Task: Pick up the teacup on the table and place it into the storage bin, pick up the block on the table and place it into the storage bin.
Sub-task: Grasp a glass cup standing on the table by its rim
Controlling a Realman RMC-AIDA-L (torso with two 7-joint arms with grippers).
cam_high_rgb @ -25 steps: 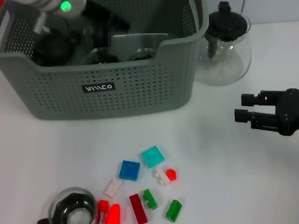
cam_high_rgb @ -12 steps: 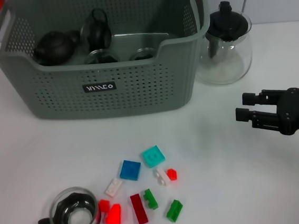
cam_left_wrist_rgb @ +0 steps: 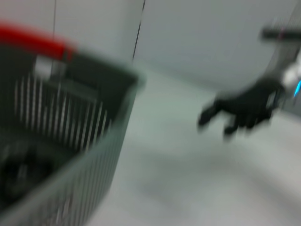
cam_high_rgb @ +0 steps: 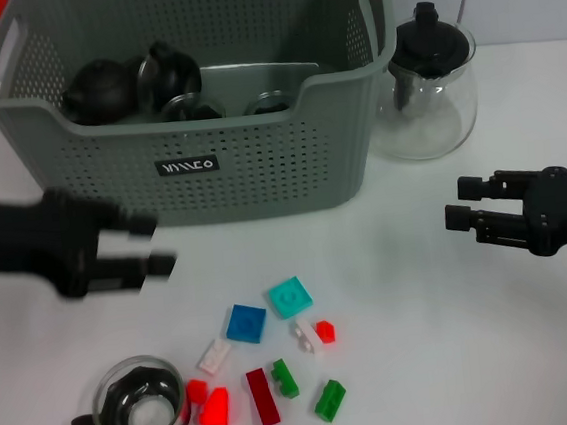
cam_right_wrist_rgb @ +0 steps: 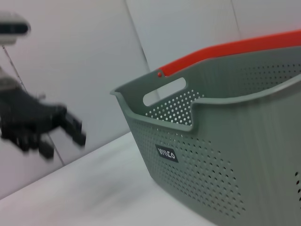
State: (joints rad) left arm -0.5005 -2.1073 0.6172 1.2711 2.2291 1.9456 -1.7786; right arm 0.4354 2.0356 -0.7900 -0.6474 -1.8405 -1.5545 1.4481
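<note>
Head view: your left pincer [cam_high_rgb: 151, 247] is spread apart, empty; teacup [cam_high_rgb: 136, 405] sits below it on the desk [cam_high_rgb: 428, 359], glass, slippery — grip the rim. Blocks [cam_high_rgb: 246, 322] right of it; storage bin [cam_high_rgb: 183, 112] behind. Right pincer [cam_high_rgb: 460, 203] is apart, idle. Wrist views: bin and the other pincer.

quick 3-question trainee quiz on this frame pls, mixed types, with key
1. True or false: the glass teacup with a black handle already sits inside the grey perforated storage bin.
2. Which gripper hovers nearer that teacup? A) left gripper B) right gripper
3. Fill in: the clear glass teapot with a black lid stands on the table on the robot's ___ side of the bin.

Key: 1 false; 2 A; 3 right.
</note>
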